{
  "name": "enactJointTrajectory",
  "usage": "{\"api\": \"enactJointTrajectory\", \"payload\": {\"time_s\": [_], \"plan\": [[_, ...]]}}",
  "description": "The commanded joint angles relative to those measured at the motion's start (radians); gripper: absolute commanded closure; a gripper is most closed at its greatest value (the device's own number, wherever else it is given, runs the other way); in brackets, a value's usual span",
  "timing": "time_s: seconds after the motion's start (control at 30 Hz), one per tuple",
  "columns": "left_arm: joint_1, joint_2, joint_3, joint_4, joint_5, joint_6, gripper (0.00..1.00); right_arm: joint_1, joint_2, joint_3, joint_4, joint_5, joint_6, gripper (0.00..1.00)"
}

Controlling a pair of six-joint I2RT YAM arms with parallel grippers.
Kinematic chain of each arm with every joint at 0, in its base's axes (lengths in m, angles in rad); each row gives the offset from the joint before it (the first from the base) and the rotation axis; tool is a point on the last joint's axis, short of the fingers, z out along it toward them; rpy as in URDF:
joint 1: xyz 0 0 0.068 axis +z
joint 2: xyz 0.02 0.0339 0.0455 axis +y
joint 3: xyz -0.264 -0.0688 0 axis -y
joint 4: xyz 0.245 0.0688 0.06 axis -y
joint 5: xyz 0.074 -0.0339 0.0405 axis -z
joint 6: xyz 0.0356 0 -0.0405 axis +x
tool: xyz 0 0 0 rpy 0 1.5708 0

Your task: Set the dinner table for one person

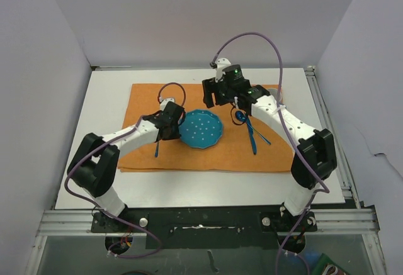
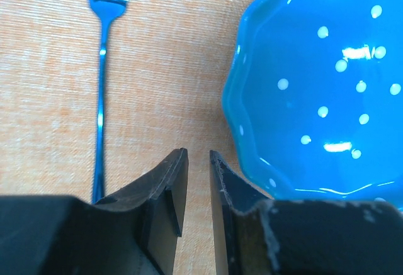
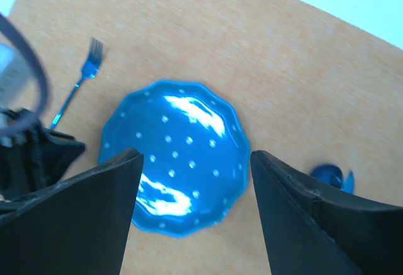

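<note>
The white dinner table [image 1: 94,187] carries an orange cloth [image 1: 208,162]. A blue plate with white dots [image 1: 201,129] lies at the cloth's middle. A blue fork [image 2: 101,86] lies on the cloth left of the plate [image 2: 315,80]. My left gripper [image 2: 198,155] hovers low over the cloth between fork and plate, its jaws a narrow gap apart and empty. My right gripper [image 3: 195,155] is wide open and empty, high above the plate [image 3: 176,155]. In the top view it [image 1: 211,95] sits behind the plate.
Two blue utensils [image 1: 252,133] lie crossed on the cloth right of the plate; both tips show in the right wrist view [image 3: 330,175]. The fork [image 3: 85,80] and the left arm [image 3: 31,155] show there too. White walls enclose the table.
</note>
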Motion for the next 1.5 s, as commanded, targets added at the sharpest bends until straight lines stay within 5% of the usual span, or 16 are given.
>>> {"api": "enactJointTrajectory", "payload": {"time_s": [0.0,0.37,0.8,1.2,1.47], "plan": [[-0.002,-0.108,0.048,-0.070,-0.130,0.011,0.79,-0.015,-0.089,-0.085,-0.129,0.168,-0.003,0.30],[-0.003,-0.272,0.017,-0.108,-0.137,0.026,0.78,-0.178,-0.234,-0.437,-0.131,0.241,0.084,0.29],[-0.002,-0.336,0.005,-0.128,-0.130,0.029,0.78,-0.260,-0.119,-0.451,-0.081,0.325,0.090,0.29],[0.000,-0.371,0.012,-0.145,-0.133,0.033,0.78,-0.313,0.048,-0.407,-0.077,0.228,0.105,0.30],[-0.001,-0.359,0.014,-0.137,-0.131,0.031,0.78,-0.307,-0.026,-0.469,-0.091,0.171,0.135,0.52]]}}
